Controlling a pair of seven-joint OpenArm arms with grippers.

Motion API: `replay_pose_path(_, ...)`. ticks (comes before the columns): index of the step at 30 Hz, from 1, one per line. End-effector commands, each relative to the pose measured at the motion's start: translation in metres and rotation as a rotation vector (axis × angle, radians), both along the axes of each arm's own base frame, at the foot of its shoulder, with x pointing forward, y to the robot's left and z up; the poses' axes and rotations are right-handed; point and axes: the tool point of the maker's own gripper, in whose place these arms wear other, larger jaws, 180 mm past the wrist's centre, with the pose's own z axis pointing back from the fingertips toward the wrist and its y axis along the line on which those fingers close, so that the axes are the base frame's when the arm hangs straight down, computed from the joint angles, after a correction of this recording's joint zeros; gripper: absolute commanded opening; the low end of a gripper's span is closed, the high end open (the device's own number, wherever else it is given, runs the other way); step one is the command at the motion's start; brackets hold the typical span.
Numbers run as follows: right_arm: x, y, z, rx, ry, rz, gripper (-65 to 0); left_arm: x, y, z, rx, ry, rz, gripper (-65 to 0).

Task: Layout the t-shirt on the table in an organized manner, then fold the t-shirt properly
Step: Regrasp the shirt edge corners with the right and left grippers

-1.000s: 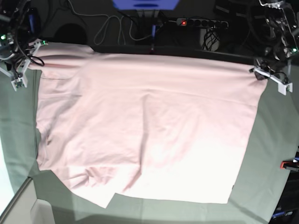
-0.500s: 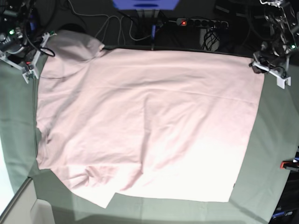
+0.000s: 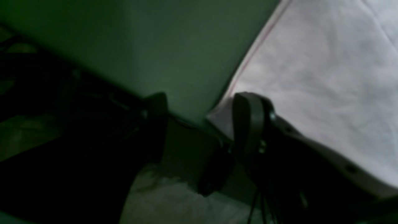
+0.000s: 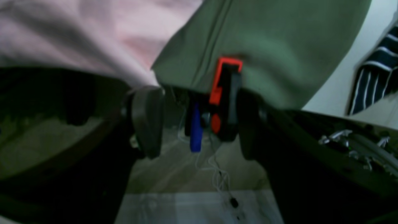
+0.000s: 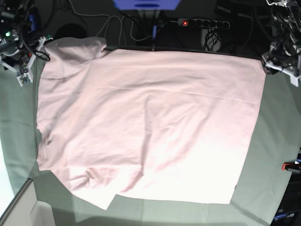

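Observation:
The pale pink t-shirt lies spread almost flat across the table, plain side up, with a sleeve bunched at the far left corner. My left gripper hovers at the shirt's far right corner. In the left wrist view this gripper is open, with the t-shirt corner just beside one finger. My right gripper stands off the far left sleeve. Seen from the right wrist, it is open and empty, and the t-shirt edge hangs above one finger.
A red-and-black clamp grips the green cloth's edge straight beyond my right gripper. Another clamp sits at the table's right edge. A power strip and cables lie behind the far edge. A white box stands at the near left.
Both grippers have opened and let go of the shirt's far edge, and the left one has drawn outward and back. The far edge has settled flat and the left sleeve has dropped into a bunch.

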Motion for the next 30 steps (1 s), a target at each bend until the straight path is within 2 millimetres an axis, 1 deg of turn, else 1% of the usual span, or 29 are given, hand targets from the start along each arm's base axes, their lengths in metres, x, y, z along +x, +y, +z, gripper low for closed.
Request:
replay_pose_path(1,0.007,-0.003,0.007,-0.019,-0.027,0.008,-28.3,0.013,0.005,0.011,0.015,-0.047,-0.009,-32.2)
replay_pose_path(5,0.012,-0.002,0.008,-0.012,-0.039,-0.002,-28.3,0.015,0.004,0.011,0.013,-0.050,-0.010,-32.2)
replay_pose_path(6,0.012,-0.002,0.008,-0.013,-0.038,-0.004,-28.3,0.016,0.000,0.010,0.009,-0.047,-0.019,-32.2)
replay_pose_path(7,0.011,-0.002,0.008,-0.012,-0.038,-0.005,-28.3,0.016,-0.006,0.006,0.001,-0.036,-0.038,-32.2)
replay_pose_path(9,0.011,-0.001,0.008,-0.011,-0.038,-0.006,-28.2,0.012,-0.012,-0.004,-0.016,-0.006,-0.052,-32.3)
replay_pose_path(11,0.011,0.000,0.007,-0.008,-0.037,-0.005,-28.1,0.006,-0.016,-0.015,-0.036,0.024,-0.052,-32.4)
replay_pose_path(14,0.012,0.003,0.005,0.002,-0.042,-0.006,-28.1,0.006,-0.018,-0.024,-0.063,0.042,-0.037,-32.7)
replay_pose_path(15,0.012,0.005,0.005,0.009,-0.045,-0.010,-28.1,0.003,-0.018,-0.028,-0.071,0.052,-0.031,-34.1)
replay_pose_path(17,0.016,0.005,0.006,0.010,-0.054,-0.013,-28.1,0.000,-0.019,-0.032,-0.079,0.064,-0.025,-40.8)
replay_pose_path(19,0.014,0.005,0.001,0.020,-0.039,-0.021,-28.3,0.000,-0.020,-0.032,-0.083,0.061,-0.026,-50.1)
replay_pose_path(22,0.005,0.011,-0.021,0.071,0.009,-0.046,-28.2,0.000,-0.018,-0.031,-0.081,0.059,-0.020,-65.0)
replay_pose_path(26,-0.005,0.015,-0.049,0.132,0.082,-0.081,-28.1,-0.001,-0.018,-0.031,-0.080,0.062,-0.021,-64.8)
replay_pose_path(27,-0.008,0.016,-0.054,0.141,0.097,-0.086,-28.1,-0.001,-0.018,-0.031,-0.080,0.062,-0.021,-65.0)
replay_pose_path(30,-0.010,0.016,-0.055,0.143,0.101,-0.087,-28.1,-0.002,-0.018,-0.031,-0.080,0.063,-0.021,-65.0)
